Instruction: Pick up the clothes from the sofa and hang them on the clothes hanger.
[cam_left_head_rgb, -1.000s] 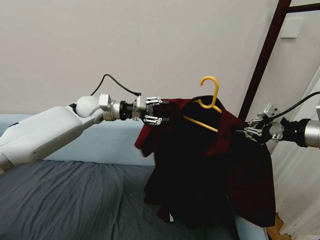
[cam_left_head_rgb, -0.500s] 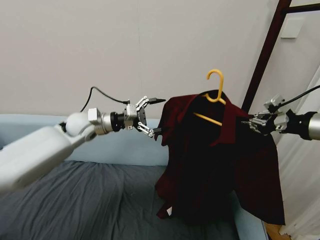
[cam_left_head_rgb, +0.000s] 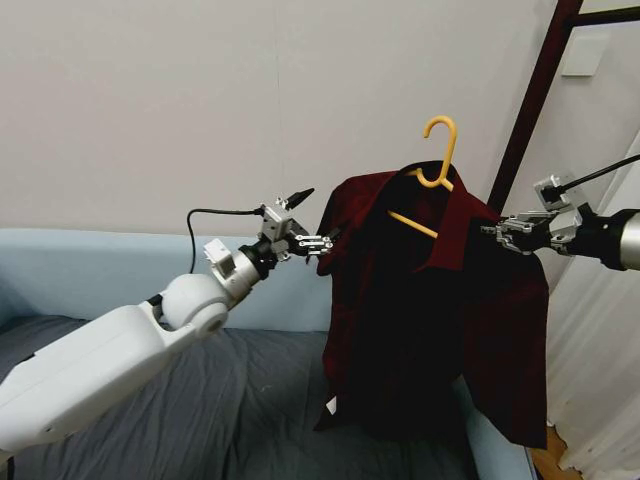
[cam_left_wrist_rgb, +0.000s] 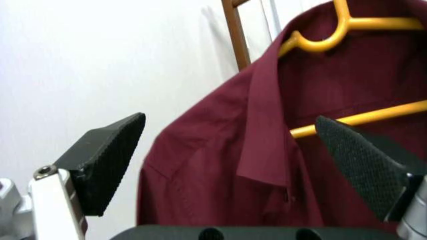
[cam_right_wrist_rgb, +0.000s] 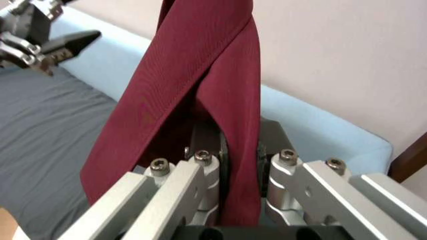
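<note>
The right gripper, clamped on the shirt at 3 o'clock, should hold the hanger level; the left gripper gapes empty at 9 o'clock.

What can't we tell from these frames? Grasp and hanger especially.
Head view: the hanger's far arm is hidden under the shirt.
Right wrist view: cloth clamped in the right tool hides whether it also pinches the hanger.
Head view: the rack runs off the top edge, so its upper end is cut off.
Head view: the open left tool sits by the shirt's shoulder; contact is too close to call.
</note>
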